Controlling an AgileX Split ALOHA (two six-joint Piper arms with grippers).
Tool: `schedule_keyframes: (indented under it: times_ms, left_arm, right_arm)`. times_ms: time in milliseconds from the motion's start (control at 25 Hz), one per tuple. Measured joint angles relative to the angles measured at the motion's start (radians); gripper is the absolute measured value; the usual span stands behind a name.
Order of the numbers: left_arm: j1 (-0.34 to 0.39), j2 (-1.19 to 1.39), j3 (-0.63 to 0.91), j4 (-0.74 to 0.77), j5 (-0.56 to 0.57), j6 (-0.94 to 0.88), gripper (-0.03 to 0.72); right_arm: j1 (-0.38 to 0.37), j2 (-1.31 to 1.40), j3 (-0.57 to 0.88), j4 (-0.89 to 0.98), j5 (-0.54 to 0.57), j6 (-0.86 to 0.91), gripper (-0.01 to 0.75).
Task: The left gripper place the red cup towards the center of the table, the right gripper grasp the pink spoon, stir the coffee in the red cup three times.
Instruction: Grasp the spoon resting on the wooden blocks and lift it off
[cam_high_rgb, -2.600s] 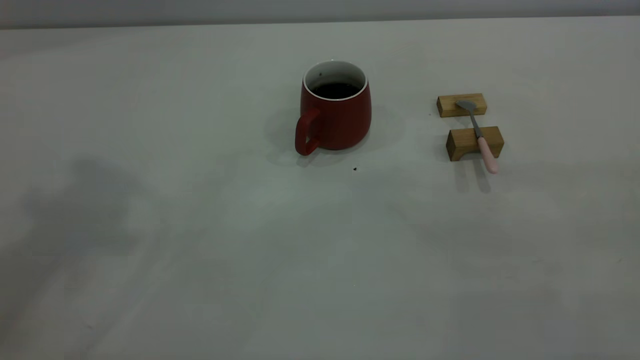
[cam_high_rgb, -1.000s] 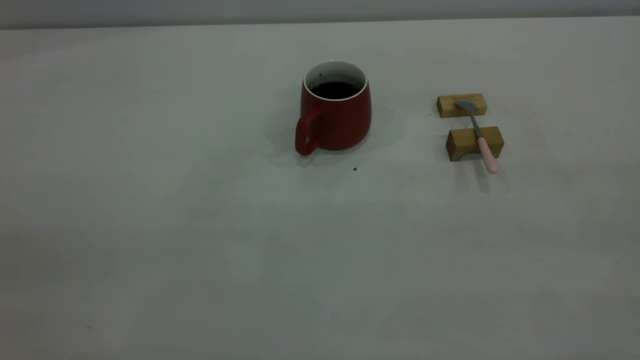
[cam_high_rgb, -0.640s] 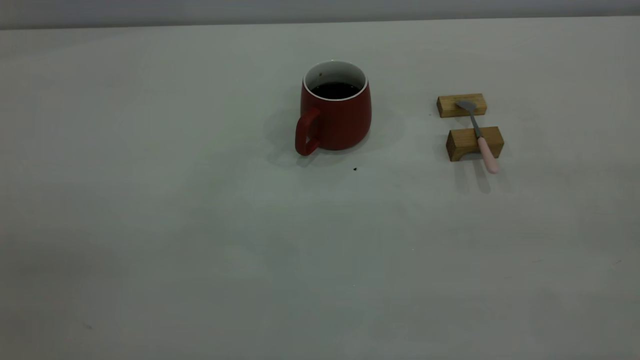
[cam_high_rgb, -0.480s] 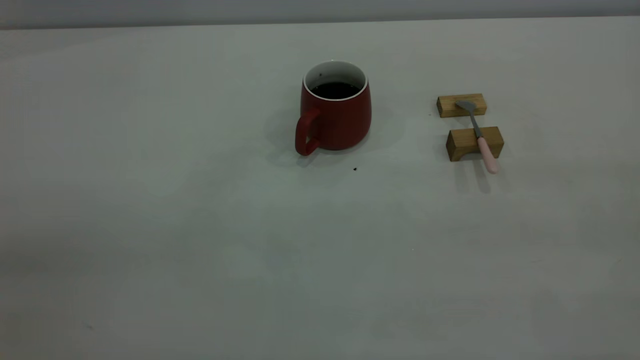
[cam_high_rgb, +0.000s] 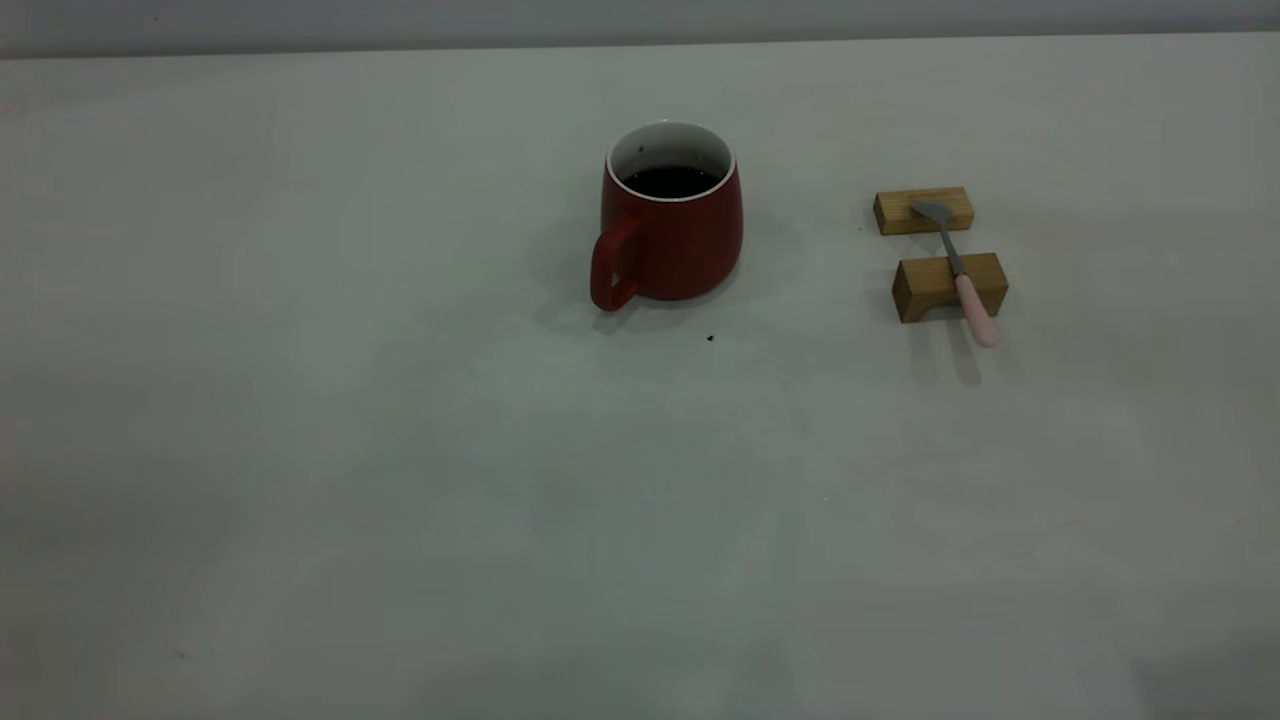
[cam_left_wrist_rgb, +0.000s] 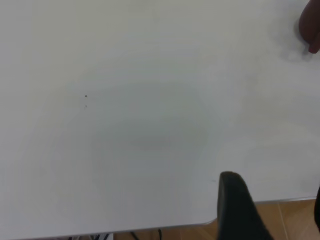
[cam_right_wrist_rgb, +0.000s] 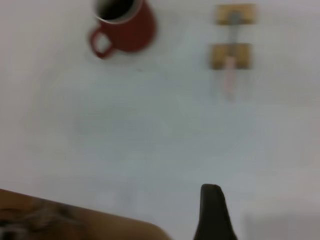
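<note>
Right gripper (cam_right_wrist_rgb: 212, 212) is back at the near table edge, fingers open. Red cup (cam_high_rgb: 671, 225) sits centre-far; pink spoon (cam_high_rgb: 958, 272) lies right, across wooden blocks (cam_high_rgb: 948, 285). Approach from above and pinch the pink handle overhanging the near block.

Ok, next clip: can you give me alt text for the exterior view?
A red cup holding dark coffee stands on a pale table, handle toward the camera's left. To its right, a pink spoon lies across two wooden blocks, its pink handle overhanging the nearer one. Neither arm is in view.
</note>
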Motion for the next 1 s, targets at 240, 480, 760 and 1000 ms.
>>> schedule_keyframes:
  times_ms: [240,480,760,1000]
  left_arm:
    - [0.0,0.0,0.0,0.0,0.0,0.0,0.446]
    - [0.0,0.0,0.0,0.0,0.0,0.0,0.446]
    - [0.0,0.0,0.0,0.0,0.0,0.0,0.446]
    - [0.0,0.0,0.0,0.0,0.0,0.0,0.446]
  right_arm:
    - [0.0,0.386,-0.039,0.314,-0.133,-0.251,0.582]
    - [0.055,0.741,-0.205,0.382,-0.185,-0.368,0.582]
    - [0.151,1.138,-0.447,0.194,-0.216,-0.227,0.582]
    - [0.158,1.379,-0.62,0.126,-0.222,-0.102,0.582]
